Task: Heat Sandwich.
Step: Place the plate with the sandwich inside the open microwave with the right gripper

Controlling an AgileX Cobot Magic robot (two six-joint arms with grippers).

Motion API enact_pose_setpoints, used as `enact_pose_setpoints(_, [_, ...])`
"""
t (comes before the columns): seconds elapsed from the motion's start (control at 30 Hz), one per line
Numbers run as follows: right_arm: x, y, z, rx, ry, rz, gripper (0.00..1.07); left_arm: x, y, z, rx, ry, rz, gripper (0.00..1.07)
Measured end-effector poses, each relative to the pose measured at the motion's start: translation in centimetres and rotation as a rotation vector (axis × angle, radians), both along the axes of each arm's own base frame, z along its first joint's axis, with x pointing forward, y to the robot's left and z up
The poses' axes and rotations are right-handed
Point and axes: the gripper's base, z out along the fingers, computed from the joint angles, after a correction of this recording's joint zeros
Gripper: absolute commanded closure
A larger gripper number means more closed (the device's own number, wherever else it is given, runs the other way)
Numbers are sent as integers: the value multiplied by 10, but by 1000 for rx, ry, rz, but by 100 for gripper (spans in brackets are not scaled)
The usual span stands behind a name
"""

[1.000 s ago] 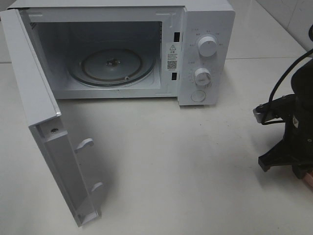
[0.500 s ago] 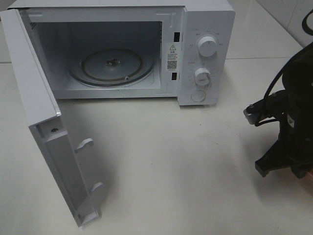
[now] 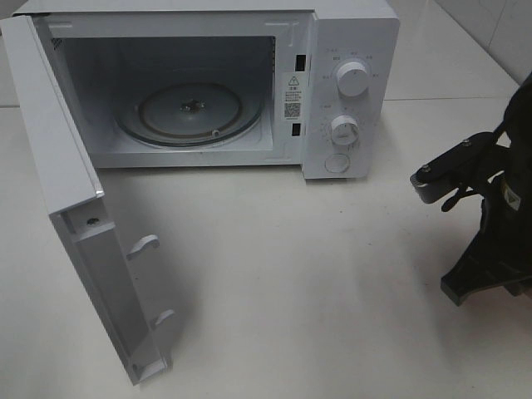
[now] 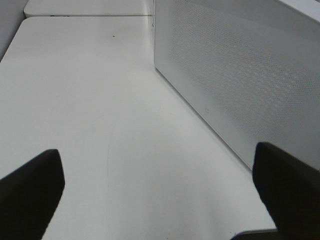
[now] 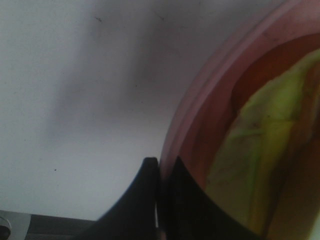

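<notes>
**Left to right:** The left gripper point(image 4: 159, 192) hangs low over the white tabletop point(image 4: 90, 100). Its two black fingers point(image 4: 30, 192) are spread wide with nothing between them. A tall perforated white panel point(image 4: 240, 75) stands close beside one finger and runs on ahead of it.

From the high camera, the white countertop microwave oven point(image 3: 366, 33) stands well apart from the black right arm point(image 3: 490, 233). Its white door point(image 3: 58, 141) is swung fully out on the side farthest from that arm. Inside the open cavity a round glass turntable point(image 3: 191, 112) lies on the floor. On the control panel, the end of the oven nearest the right arm, an upper white dial point(image 3: 353, 79) sits above a lower white dial point(image 3: 343, 130). A round white button point(image 3: 337, 163) sits beneath both. The right arm stands at the table's edge, its fingertips out of that frame.

In the wrist view the right gripper point(image 5: 161, 167) has its black fingers pressed almost together. They pinch the rim of a round pink plate point(image 5: 220, 75), one finger outside the rim and one inside. The sandwich point(image 5: 260, 150) lies on the plate just beyond the inner finger. It shows a pale yellow-green lettuce layer against reddish filling, and the bread is too blurred to make out. The plate is raised off the tabletop.
</notes>
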Motion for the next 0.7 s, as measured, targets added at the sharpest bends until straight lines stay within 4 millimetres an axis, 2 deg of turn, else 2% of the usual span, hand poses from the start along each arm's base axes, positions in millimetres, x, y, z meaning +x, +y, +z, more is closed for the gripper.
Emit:
enact_pose_setpoints(0.37, [-18,15,17,4,-24,119,107,0,0,0,0,0,0,10])
enact_pose_setpoints(0.7, [-36,28,34,19,-37,319,107,0,0,0,0,0,0,10])
